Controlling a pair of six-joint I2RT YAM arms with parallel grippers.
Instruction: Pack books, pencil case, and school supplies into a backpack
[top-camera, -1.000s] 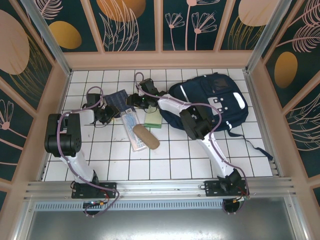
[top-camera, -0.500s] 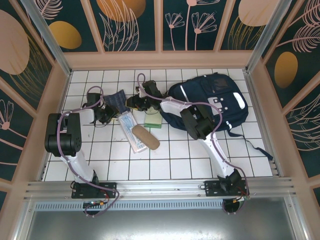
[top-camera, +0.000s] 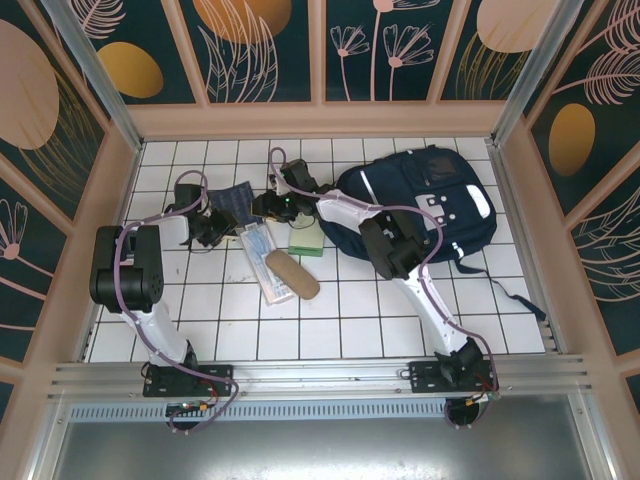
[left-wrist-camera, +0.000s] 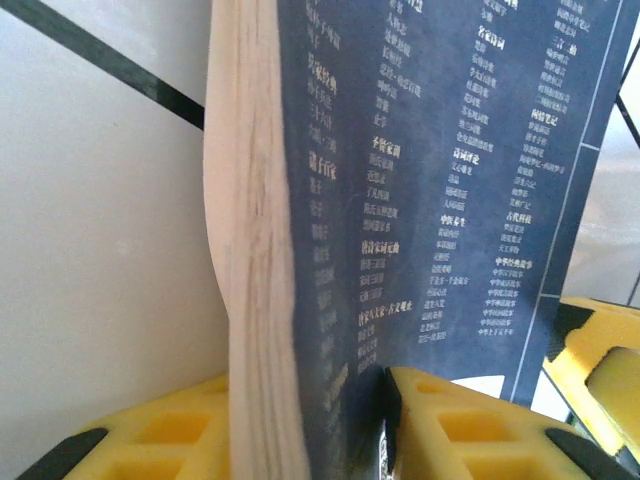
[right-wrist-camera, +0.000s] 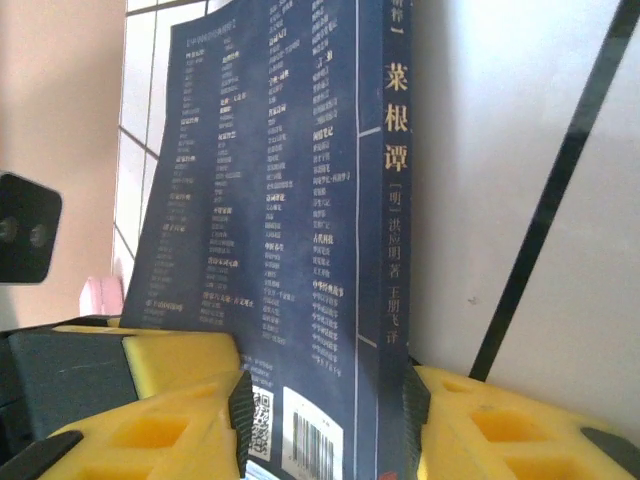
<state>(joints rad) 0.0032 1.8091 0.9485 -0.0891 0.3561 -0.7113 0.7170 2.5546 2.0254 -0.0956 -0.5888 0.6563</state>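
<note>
A dark navy book (top-camera: 236, 202) with small pale print is held off the tiles between both grippers at the back left. My left gripper (top-camera: 213, 222) is shut on its page edge (left-wrist-camera: 250, 250), with the cover (left-wrist-camera: 440, 180) beside the right finger (left-wrist-camera: 450, 420). From the other side, my right gripper (top-camera: 263, 207) is shut on the book (right-wrist-camera: 280, 180), pads on cover and spine. The navy backpack (top-camera: 420, 205) lies at the back right. A brown pencil case (top-camera: 291, 273) rests on a long clear packet (top-camera: 260, 250), with a pale green flat box (top-camera: 306, 240) beside it.
White tiled floor (top-camera: 340, 310) stretches toward the arm bases. Wooden walls (top-camera: 320, 120) close in the back and sides. The backpack's dark straps (top-camera: 500, 290) trail toward the right front.
The navy book has tilted up slightly between the grippers. The right gripper is almost where it was; the left arm is almost still.
</note>
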